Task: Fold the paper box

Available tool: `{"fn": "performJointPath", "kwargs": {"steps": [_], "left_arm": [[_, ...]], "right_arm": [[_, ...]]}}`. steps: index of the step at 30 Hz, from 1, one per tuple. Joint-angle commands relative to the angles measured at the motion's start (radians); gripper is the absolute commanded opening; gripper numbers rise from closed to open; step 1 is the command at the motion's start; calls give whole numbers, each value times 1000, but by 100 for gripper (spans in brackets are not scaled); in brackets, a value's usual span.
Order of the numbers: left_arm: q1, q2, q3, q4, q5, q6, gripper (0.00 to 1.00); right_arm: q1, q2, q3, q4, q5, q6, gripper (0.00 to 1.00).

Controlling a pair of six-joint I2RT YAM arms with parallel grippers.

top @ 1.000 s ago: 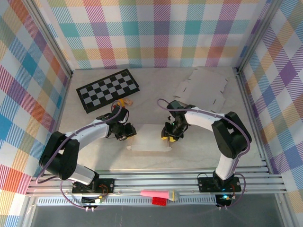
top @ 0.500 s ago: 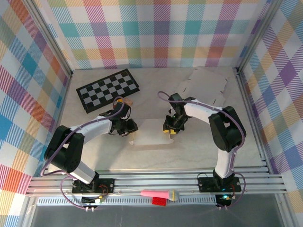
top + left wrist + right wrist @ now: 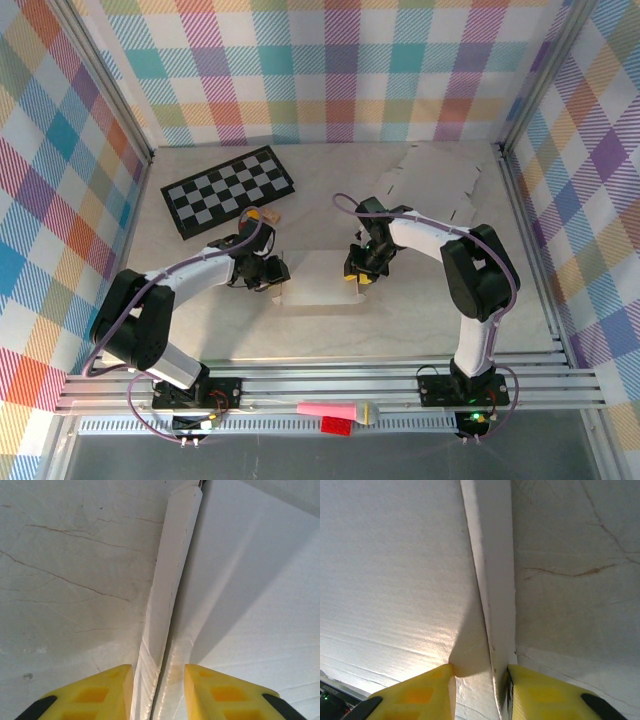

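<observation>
Lying lengthwise left-to-right, paper box [image 3: 318, 282]

You have no readable text, label, brand or number here. Paper box [image 3: 318, 280] blank white; checkerboard [image 3: 228, 190] carries plain squares.

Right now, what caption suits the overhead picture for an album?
Folding in progress: the left claw and right claw straddle opposite side walls of a white paper box; checkerboard mat behind.

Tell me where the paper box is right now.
In the top view, the paper box lies mid-table between the left gripper and the right gripper, with the checkerboard beyond it to the left.
</observation>
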Motion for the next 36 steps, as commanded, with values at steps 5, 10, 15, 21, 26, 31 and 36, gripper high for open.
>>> {"fn": "performJointPath", "kwargs": {"steps": [5, 10, 15, 21, 26, 31, 36], "left_arm": [[-2, 18, -20, 6, 14, 19, 25], [-3, 35, -17, 50, 31, 0, 19], [-3, 52, -4, 39, 32, 5, 11], [-3, 45, -11, 20, 18, 16, 6], [-3, 47, -19, 29, 20, 17, 0], [4, 33, -40, 44, 20, 14, 0], [19, 27, -67, 81, 57, 1, 0]], "right_arm": [[-5, 23, -31, 19, 10, -16, 28], [-5, 41, -38, 41, -61, -32, 27], [-13, 49, -39, 26, -63, -53, 25], [-52, 20, -51, 30, -60, -75, 28], [-85, -7, -58, 56, -102, -121, 43], [-125, -30, -87, 103, -159, -155, 68], [-138, -10, -110, 152, -227, -198, 75]]}}
